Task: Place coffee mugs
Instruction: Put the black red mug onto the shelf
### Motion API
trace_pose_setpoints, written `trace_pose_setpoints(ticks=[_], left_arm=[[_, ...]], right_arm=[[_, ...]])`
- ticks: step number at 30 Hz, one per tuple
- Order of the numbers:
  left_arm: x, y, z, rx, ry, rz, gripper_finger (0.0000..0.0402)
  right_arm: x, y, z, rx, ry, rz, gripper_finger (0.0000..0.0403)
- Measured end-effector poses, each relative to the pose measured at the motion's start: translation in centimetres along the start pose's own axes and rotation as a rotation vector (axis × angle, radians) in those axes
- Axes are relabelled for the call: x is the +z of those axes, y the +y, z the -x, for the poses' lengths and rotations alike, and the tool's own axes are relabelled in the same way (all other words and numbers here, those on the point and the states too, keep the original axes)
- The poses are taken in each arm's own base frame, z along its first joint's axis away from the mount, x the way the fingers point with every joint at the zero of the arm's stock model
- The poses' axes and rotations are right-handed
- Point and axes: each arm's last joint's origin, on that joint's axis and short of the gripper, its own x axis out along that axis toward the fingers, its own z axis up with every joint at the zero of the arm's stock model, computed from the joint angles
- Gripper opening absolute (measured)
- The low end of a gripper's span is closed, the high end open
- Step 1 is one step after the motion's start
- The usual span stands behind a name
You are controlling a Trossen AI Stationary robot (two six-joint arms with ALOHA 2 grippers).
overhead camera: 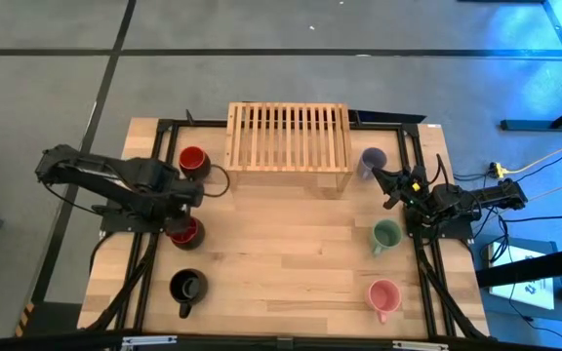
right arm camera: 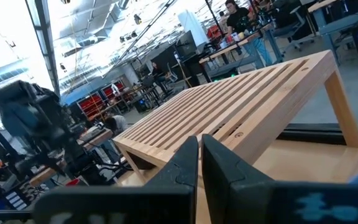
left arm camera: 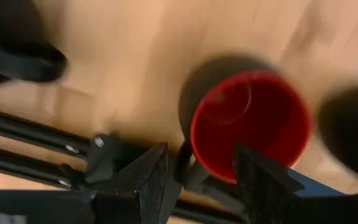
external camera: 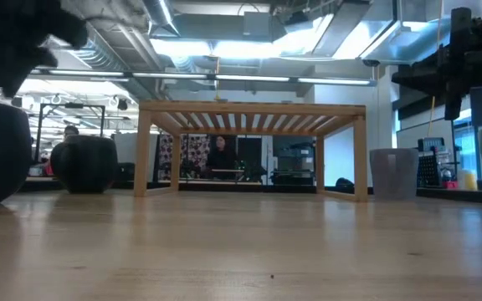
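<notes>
Hovering over the red-orange mug (overhead camera: 185, 232) on the left of the bench (overhead camera: 281, 253), the left gripper (left arm camera: 196, 171) has its fingers spread partway, and the left wrist view looks straight down into the mug's red bowl. One finger sits outside the rim on the side nearest the dark frame rails, the other appears over the mouth, so this reads as a rim pinch being lined up. To do it well, I'd say the arm should drop straight, one finger inside the wall and one outside, and close only once both are below the lip. The picture is smeared with motion, so exact contact can't be called.

Up the same side stands the dark red mug (overhead camera: 193, 160), just beside the rack's left end, and nearer the front the black mug (overhead camera: 186, 287). The slatted wooden rack (overhead camera: 288, 136) at the back of the bench has nothing on top.

Over on the right, the right gripper (right arm camera: 200, 163) waits with fingers pressed nearly together, empty, aimed at the rack. Near it are the lavender-blue mug (overhead camera: 372, 160), the green mug (overhead camera: 386, 235) and the pink mug (overhead camera: 383, 295), all on the bench.

Risk here: a shallow bite on glazed ceramic could let the mug swing by its handle on the lift.
</notes>
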Motion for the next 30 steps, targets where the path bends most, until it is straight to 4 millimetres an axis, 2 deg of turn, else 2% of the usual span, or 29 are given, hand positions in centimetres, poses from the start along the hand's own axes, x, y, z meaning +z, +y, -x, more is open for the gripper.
trace_pose_setpoints(ticks=[5, 13, 17, 21, 26, 28, 30], left_arm=[[0.1, 0.0, -2.2, -0.014, 0.004, -0.016, 0.0174], [0.0, 0.3, -4.4, 0.022, 0.002, -0.013, 0.0173], [0.0, 0.3, -4.7, 0.019, -0.001, -0.017, 0.0164], [0.1, 0.3, -5.3, 0.013, -0.012, -0.039, 0.0124], [-0.2, 0.3, -6.5, -0.029, 0.021, -0.057, 0.0049], [-0.2, 0.2, -6.2, -0.046, 0.037, -0.041, 0.0019], [0.2, -0.1, -4.8, -0.074, 0.015, -0.024, 0.0016]], right_arm=[[0.0, 0.0, 0.0, -0.003, -0.001, -0.001, 0.0010], [0.0, -0.1, 0.0, -0.039, -0.016, -0.001, 0.0010], [0.1, -0.1, 0.0, -0.050, -0.021, -0.001, 0.0010], [0.0, -0.2, 0.0, -0.053, -0.017, 0.005, 0.0010], [0.0, -0.2, 0.0, -0.052, -0.018, 0.004, 0.0010], [0.0, -0.2, 0.0, -0.052, -0.017, 0.004, 0.0010], [0.0, -0.2, 0.0, -0.052, -0.017, 0.004, 0.0010]])
